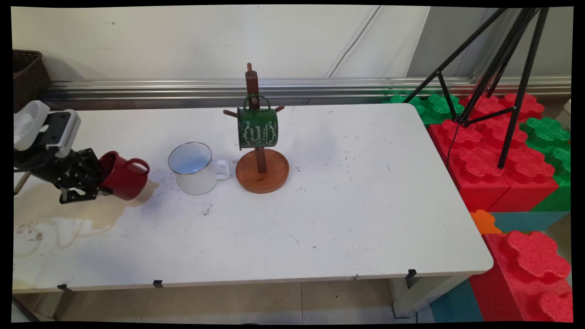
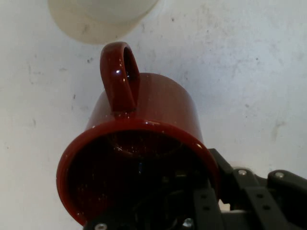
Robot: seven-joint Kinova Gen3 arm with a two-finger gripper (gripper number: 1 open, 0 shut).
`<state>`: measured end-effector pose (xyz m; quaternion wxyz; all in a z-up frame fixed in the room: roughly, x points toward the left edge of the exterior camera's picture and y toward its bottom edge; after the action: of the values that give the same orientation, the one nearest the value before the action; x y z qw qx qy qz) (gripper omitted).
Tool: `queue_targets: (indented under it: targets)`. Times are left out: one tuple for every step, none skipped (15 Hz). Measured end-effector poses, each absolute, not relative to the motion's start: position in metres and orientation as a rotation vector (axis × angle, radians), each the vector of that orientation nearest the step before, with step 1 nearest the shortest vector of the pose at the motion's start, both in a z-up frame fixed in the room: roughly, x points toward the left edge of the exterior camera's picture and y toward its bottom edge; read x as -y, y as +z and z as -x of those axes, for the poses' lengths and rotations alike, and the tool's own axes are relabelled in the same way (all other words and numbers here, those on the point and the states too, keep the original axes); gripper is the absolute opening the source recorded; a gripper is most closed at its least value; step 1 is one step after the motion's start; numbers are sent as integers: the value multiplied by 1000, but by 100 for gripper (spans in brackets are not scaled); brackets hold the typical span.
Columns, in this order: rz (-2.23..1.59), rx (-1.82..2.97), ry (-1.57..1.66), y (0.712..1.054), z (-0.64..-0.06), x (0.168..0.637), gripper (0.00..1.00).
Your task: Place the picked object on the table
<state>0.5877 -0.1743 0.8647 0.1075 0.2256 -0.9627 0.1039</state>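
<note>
At the left of the frame the black end effector [image 1: 93, 183] pinches the rim of a glossy red mug [image 1: 124, 176], one finger inside the mouth and one outside the wall. The mug is tipped on its side above the matte, scuffed white table [image 1: 347, 205], its looped handle uppermost. Just to its right stands a white enamel mug [image 1: 194, 169] with a thin metal rim, upright. Right of that is a round-based wooden mug tree [image 1: 261, 170], with a green lettered mug [image 1: 257, 127] hanging from a peg.
</note>
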Motion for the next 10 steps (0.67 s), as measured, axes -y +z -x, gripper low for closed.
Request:
queue_targets:
  targets:
    - [-663,2836,305,864,-588,174,0]
    - [-662,2840,301,862,-588,174,0]
    - [-660,2846,297,860,-588,173,0]
    - [-659,2853,293,858,-588,172,0]
    - [-657,2857,287,857,-588,170,0]
    - [-656,2860,283,856,-588,169,0]
    - [-654,2864,276,855,-588,168,0]
    - [-652,2866,270,854,-587,166,0]
    - [-651,2868,264,853,-587,165,0]
    - [-649,2869,260,852,-586,164,0]
